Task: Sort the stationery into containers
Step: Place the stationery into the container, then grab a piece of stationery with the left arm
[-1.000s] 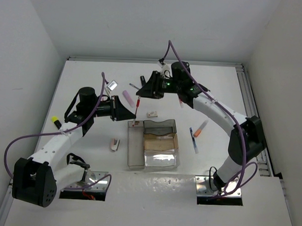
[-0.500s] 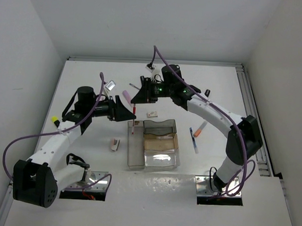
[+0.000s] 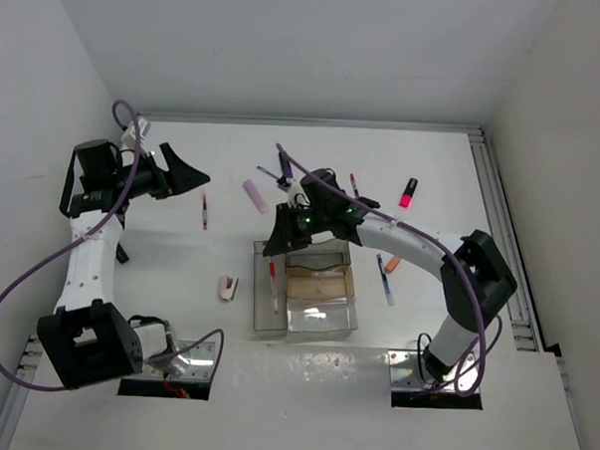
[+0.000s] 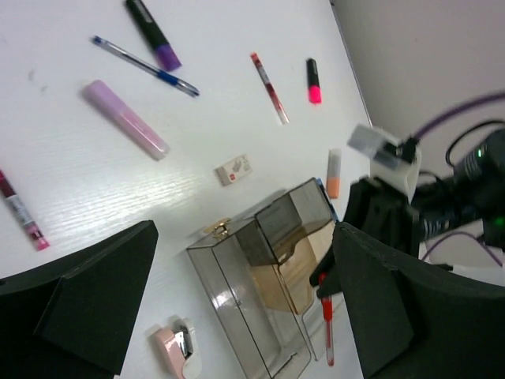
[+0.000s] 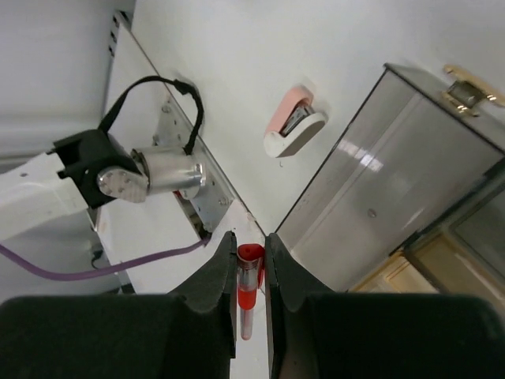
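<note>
One red pen point(image 3: 274, 280) is pinched in the right gripper point(image 3: 280, 238), jaws narrow on its upper end. The wrist cam shows the fingers point(image 5: 223, 272) clamped either side of the barrel. The pen hangs down over the long smoky tray point(image 3: 260, 318), the leftmost of the containers point(image 3: 319, 249). From these angles I can't tell whether its tip is inside the tray or just above the rim.

The left gripper point(image 3: 186, 170) is up at the far left, well apart from the trays, jaws wide, holding nothing.

Loose on the table point(image 3: 158, 279):
- second red pen point(image 3: 204, 211), near the left gripper
- pink highlighter point(image 3: 253, 195)
- blue pen point(image 4: 146, 66), beside a purple highlighter point(image 4: 154, 33)
- third red pen point(image 3: 354, 184)
- red-tipped black highlighter point(image 3: 408, 193)
- white eraser point(image 4: 234, 169), just behind the trays
- orange highlighter point(image 3: 393, 264) and another blue pen point(image 3: 386, 281), right of the trays
- pink-and-white item point(image 3: 228, 287), left of the smoky tray
</note>
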Action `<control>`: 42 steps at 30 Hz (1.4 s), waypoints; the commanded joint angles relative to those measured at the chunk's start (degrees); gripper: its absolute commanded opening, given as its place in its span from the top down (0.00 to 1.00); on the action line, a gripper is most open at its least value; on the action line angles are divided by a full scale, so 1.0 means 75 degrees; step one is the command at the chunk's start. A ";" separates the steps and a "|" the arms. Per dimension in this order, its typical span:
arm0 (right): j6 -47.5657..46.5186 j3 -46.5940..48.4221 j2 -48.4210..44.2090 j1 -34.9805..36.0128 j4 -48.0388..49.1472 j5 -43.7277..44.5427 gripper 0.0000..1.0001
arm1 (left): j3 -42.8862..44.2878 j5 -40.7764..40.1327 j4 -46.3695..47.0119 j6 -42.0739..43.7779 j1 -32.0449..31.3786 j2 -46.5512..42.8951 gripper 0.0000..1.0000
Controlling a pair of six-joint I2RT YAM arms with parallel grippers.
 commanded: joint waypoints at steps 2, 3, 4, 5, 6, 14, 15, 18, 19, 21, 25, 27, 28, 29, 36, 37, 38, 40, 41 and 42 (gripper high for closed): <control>-0.0028 0.0166 0.0128 0.0339 -0.0084 0.0885 1.00 | -0.0041 0.0225 0.0501 -0.0207 0.0469 -0.0091 0.00; 0.0031 0.0259 0.0175 0.0409 -0.0178 0.1026 1.00 | -0.0123 0.0225 0.0560 -0.0242 0.0517 -0.0115 0.00; 0.0090 0.0318 0.0303 0.0433 -0.0341 0.1236 1.00 | -0.0170 0.0236 0.0595 -0.0254 0.0575 -0.0138 0.00; 0.0253 0.0365 0.0374 0.0468 -0.0436 0.1366 1.00 | -0.0194 0.0248 0.0607 -0.0254 0.0645 -0.0138 0.00; 0.0347 0.0435 0.0445 0.0468 -0.0506 0.1483 1.00 | -0.0217 0.0248 0.0596 -0.0242 0.0681 -0.0138 0.00; 0.0641 0.0377 0.0774 0.0539 -0.0999 0.1965 0.61 | -0.0100 -0.1084 0.0140 0.0494 0.0681 -0.0022 0.00; 0.0641 0.0400 0.0785 0.0539 -0.0999 0.1977 0.53 | -0.0100 -0.1436 0.0127 0.0577 0.0646 0.0014 0.00; 0.0408 0.0681 0.0797 0.0527 -0.1115 0.1930 0.32 | 0.0087 -0.2839 -0.0166 0.1150 0.0144 0.0236 0.01; 0.0349 0.0902 0.0762 0.0515 -0.1163 0.1930 0.30 | 0.0134 -0.3495 -0.0213 0.1245 0.0026 0.0387 0.01; 0.0139 0.1173 0.0715 0.0387 -0.1233 0.1697 0.30 | 0.0239 -0.4108 -0.0295 0.1444 -0.0324 0.0599 0.00; -0.0167 0.1922 0.0458 -0.0128 -0.1280 0.1262 0.34 | 0.1010 -0.5984 -0.1008 0.1643 -0.0994 0.1884 0.00; -0.0354 0.2064 0.0270 -0.0502 -0.1339 0.1227 0.37 | 0.1223 -0.6687 -0.1232 0.1703 -0.1239 0.2344 0.00; -0.0413 0.2088 0.0200 -0.0632 -0.1339 0.1203 0.38 | 0.1305 -0.6956 -0.1221 0.1726 -0.1334 0.2694 0.00; -0.0483 0.2076 0.0083 -0.0761 -0.1339 0.1192 0.39 | 0.1318 -0.7075 -0.1186 0.1738 -0.1497 0.2837 0.00; -0.0531 0.1246 -0.0398 -0.1956 -0.1304 0.1180 0.40 | 0.1646 -0.7731 -0.0951 0.1446 -0.2120 0.3997 0.39; -0.0508 0.1175 -0.0456 -0.2131 -0.1315 0.1180 0.40 | 0.1774 -0.7790 -0.1021 0.1306 -0.2410 0.4114 0.54; -0.0484 0.1058 -0.0469 -0.2226 -0.1339 0.1168 0.40 | 0.1821 -0.7965 -0.1033 0.1270 -0.2482 0.4324 0.57; -0.0437 0.0975 -0.0492 -0.2448 -0.1351 0.1157 0.40 | 0.1892 -0.8177 -0.1045 0.1211 -0.2693 0.4490 0.58; -0.0402 0.0917 -0.0492 -0.2577 -0.1374 0.1156 0.40 | 0.1904 -0.8305 -0.1034 0.1141 -0.2740 0.4664 0.59; -0.0402 0.0905 -0.0492 -0.2602 -0.1397 0.1156 0.40 | 0.1927 -0.8423 -0.1057 0.1118 -0.2787 0.4759 0.59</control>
